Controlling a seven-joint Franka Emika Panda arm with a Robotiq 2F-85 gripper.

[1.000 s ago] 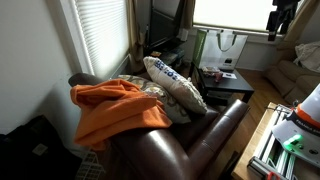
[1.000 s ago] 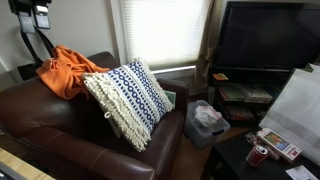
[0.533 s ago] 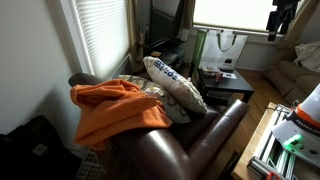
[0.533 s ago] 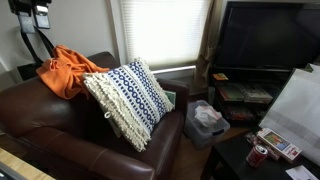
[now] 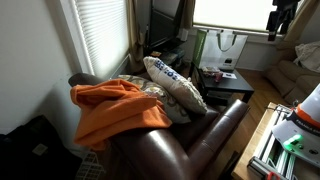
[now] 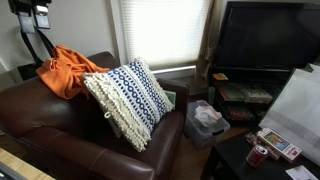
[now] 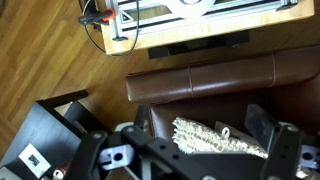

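1. No change from a second ago: arm, end effector and everything on the armchair sit exactly where they were.
2. End effector [image 7: 185, 152]: released, jaws spread wide, nothing between them. In the wrist view the two fingers [image 7: 88, 152] frame the bottom edge, pointing down at the seat.
3. Pillow [image 7: 215, 140]: white with a blue pattern and a fringed edge, and it's the nearest thing to the end effector. It shows in the gap between the fingers, clearly not touched.
4. In both exterior views the pillow [image 5: 175, 85] [image 6: 130, 100] stands tilted on the seat of the brown leather armchair [image 6: 50, 130] [image 5: 205, 140], leaning on the backrest.
5. Orange blanket [image 5: 115, 110] [image 6: 68, 70]: bunched over the top of the backrest, just beside the pillow.
6. The wrist view shows one padded arm of the armchair [image 7: 200, 75], with the wood floor [image 7: 50, 50] beyond it.
7. In an exterior view, a low black counter [image 6: 232, 165] carries a red can [image 6: 257, 155]. A TV [image 6: 265, 35] stands behind it, and a plastic bin [image 6: 207, 118] sits on the floor near the armchair.
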